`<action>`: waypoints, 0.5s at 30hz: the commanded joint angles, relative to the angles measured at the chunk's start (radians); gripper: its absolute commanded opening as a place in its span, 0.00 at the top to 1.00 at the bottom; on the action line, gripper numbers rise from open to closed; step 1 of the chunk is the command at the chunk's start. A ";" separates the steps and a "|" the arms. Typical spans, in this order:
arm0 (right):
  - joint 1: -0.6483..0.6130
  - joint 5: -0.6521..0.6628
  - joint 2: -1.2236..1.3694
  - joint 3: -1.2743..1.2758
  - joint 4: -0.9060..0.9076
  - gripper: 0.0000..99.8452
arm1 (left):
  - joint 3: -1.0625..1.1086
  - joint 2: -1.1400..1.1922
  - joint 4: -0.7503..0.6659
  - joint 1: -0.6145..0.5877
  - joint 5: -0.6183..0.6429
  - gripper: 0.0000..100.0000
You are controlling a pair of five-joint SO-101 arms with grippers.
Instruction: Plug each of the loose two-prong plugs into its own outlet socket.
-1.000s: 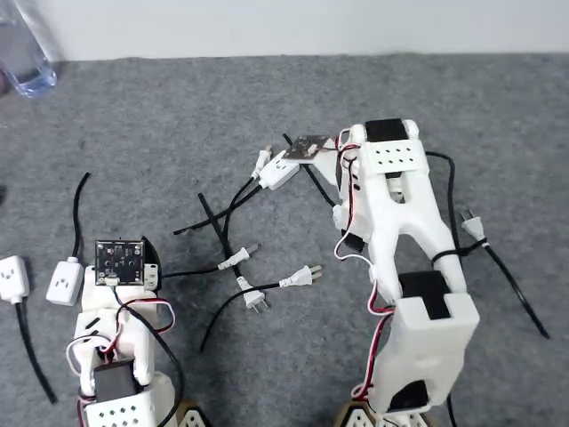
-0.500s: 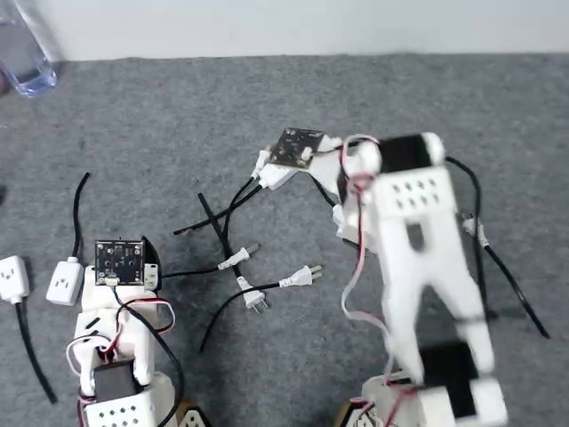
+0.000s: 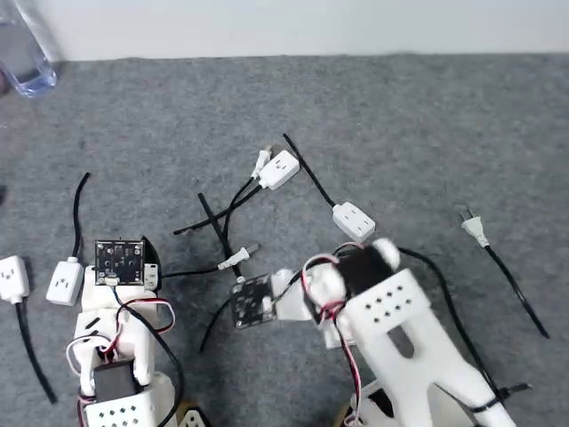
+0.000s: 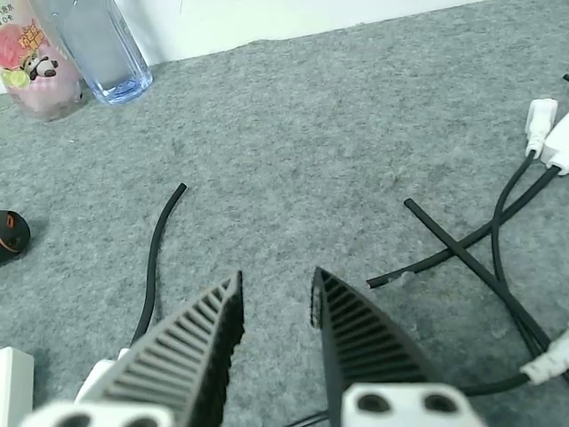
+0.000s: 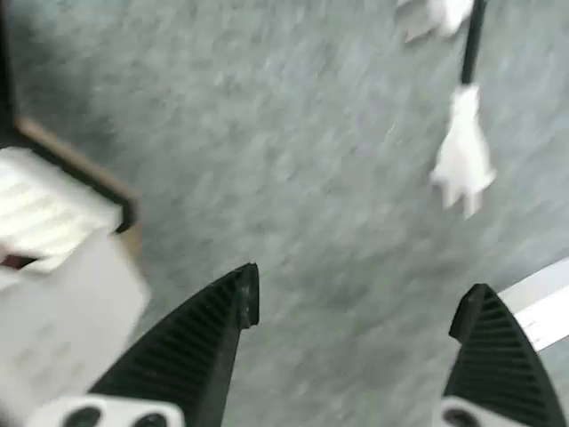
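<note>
Two white outlet sockets [image 3: 280, 169] [image 3: 353, 218] lie at mid-table on black cords. Two more sockets [image 3: 64, 280] [image 3: 11, 277] sit at the far left. Loose white two-prong plugs lie by the upper socket [image 3: 260, 162], in the middle [image 3: 236, 258] and at the right [image 3: 474, 227]. My right gripper [image 5: 363, 283] is open and empty, low over the carpet, with a plug [image 5: 462, 160] ahead of it. Its wrist [image 3: 253, 302] hangs over the front middle. My left gripper [image 4: 276, 280] is open, holds nothing, and stays near the left sockets.
Grey carpet covers the table [image 3: 427, 116]. Black cords [image 3: 218, 218] cross in the middle. A clear bottle [image 4: 89, 44] and a printed cup [image 4: 36, 67] stand at the far left corner. The far strip of the carpet is free.
My right arm has swung from the upper socket back toward the front and left, now over the middle plugs. The second mid-table socket is uncovered. The left arm has not moved.
</note>
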 commanded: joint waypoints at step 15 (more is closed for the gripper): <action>-0.137 0.015 0.527 -0.184 -0.375 0.66 | -0.005 0.000 -0.008 -0.101 -0.008 0.88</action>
